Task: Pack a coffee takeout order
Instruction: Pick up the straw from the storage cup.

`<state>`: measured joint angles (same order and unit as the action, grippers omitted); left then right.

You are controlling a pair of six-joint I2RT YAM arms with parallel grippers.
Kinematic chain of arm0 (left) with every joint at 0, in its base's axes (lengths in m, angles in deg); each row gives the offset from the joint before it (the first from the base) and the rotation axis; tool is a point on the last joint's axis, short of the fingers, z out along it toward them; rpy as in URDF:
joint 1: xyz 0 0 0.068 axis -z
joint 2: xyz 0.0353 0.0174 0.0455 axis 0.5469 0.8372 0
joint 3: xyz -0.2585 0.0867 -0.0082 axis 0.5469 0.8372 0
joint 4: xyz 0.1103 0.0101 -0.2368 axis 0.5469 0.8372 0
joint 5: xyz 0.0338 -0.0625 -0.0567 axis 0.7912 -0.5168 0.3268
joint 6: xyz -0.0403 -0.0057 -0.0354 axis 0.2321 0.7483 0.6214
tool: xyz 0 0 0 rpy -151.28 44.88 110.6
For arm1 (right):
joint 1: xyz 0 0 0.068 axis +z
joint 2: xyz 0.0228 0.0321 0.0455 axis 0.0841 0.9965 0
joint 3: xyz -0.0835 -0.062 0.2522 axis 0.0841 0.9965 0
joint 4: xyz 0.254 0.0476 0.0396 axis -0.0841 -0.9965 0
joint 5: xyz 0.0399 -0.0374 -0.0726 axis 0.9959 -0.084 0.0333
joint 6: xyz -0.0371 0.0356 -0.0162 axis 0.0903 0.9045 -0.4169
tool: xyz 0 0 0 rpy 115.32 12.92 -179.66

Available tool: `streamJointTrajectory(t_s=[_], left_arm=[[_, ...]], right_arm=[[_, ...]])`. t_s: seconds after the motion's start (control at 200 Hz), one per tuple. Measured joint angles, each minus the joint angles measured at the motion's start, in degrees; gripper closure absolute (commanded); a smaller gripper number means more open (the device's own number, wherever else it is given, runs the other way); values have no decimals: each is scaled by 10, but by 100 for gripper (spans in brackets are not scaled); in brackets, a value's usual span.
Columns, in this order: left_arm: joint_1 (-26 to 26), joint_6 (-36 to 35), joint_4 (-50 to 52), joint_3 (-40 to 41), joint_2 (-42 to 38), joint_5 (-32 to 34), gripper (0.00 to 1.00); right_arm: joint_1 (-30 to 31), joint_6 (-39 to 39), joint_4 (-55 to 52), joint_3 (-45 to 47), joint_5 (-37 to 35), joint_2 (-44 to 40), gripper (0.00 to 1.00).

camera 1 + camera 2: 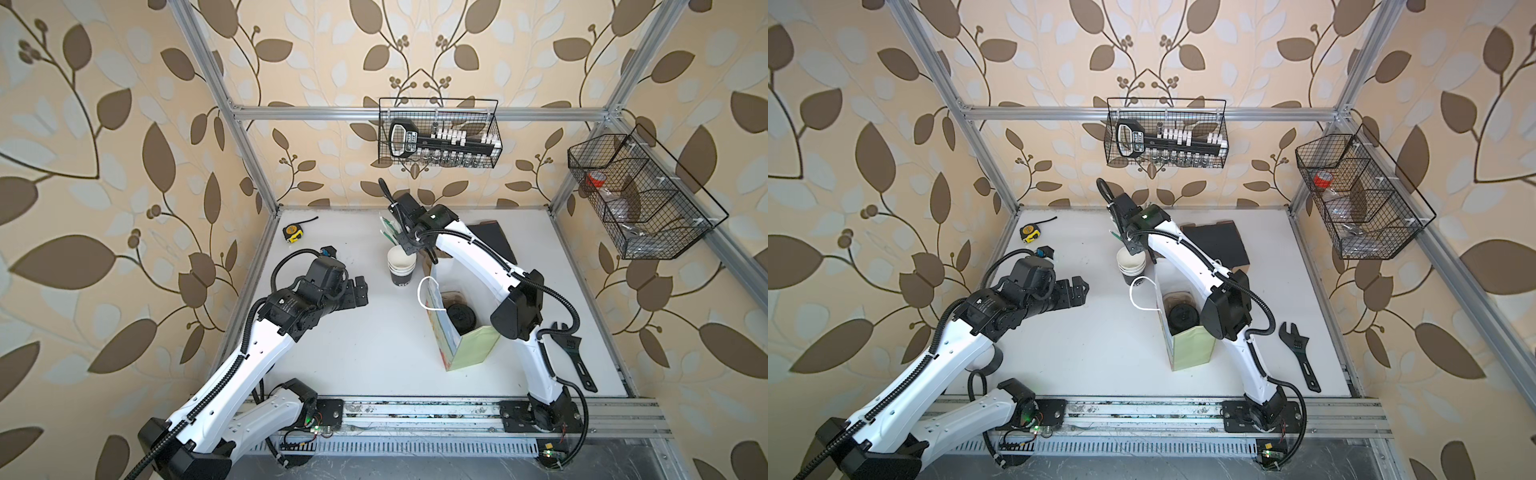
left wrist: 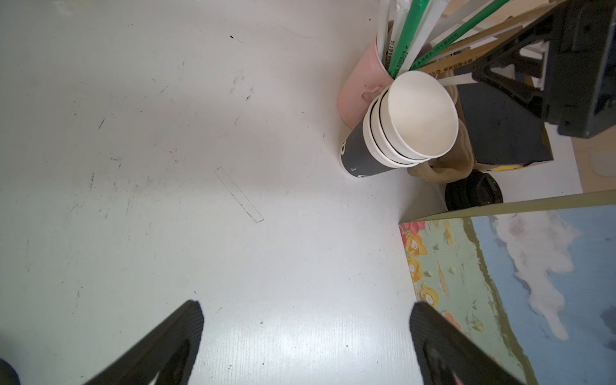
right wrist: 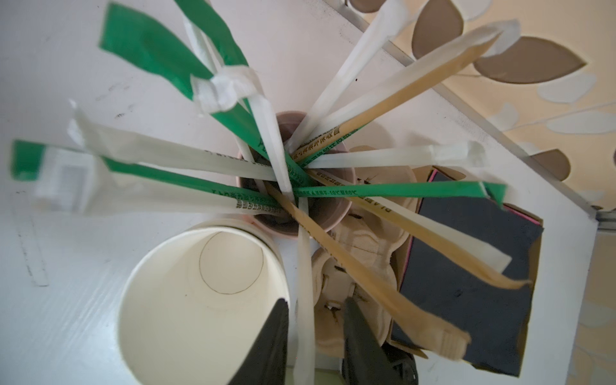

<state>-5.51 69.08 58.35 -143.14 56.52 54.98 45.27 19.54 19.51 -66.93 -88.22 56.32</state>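
STEP: straw pick is judged | right fingers (image 3: 273, 340) are held slightly apart astride white wrapped straw (image 3: 305, 283) (lower centre, unpinched) | left fingers (image 2: 180, 333) are spread, empty | NEXT: closure and clean lift are needed

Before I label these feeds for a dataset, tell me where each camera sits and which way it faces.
Top views: stereo pair high above the front, looking down at the table; left arm and right arm show.
Left wrist: on the left arm, looking down across bare table toward the stacked cups and paper bag; open left tool shows.
Right wrist: on the right arm, looking straight down into the straw holder; right tool straddles a white straw.
Shared: both wrist views show the stacked cups.
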Motion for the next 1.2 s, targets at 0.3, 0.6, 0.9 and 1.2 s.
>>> streamJointTrajectory(t_s=[0.3,0.6,0.9,1.2], left_arm=[[-4,0,0,0,0,0,1],[-8,0,0,0,0,0,1],[-8,0,0,0,0,1,1],[-7,0,0,0,0,2,1]], right_arm=[[-1,2,0,0,2,10,87],[3,5,1,0,-1,7,100],[7,5,-2,0,-1,-30,100],[11,5,-5,0,0,-85,100]])
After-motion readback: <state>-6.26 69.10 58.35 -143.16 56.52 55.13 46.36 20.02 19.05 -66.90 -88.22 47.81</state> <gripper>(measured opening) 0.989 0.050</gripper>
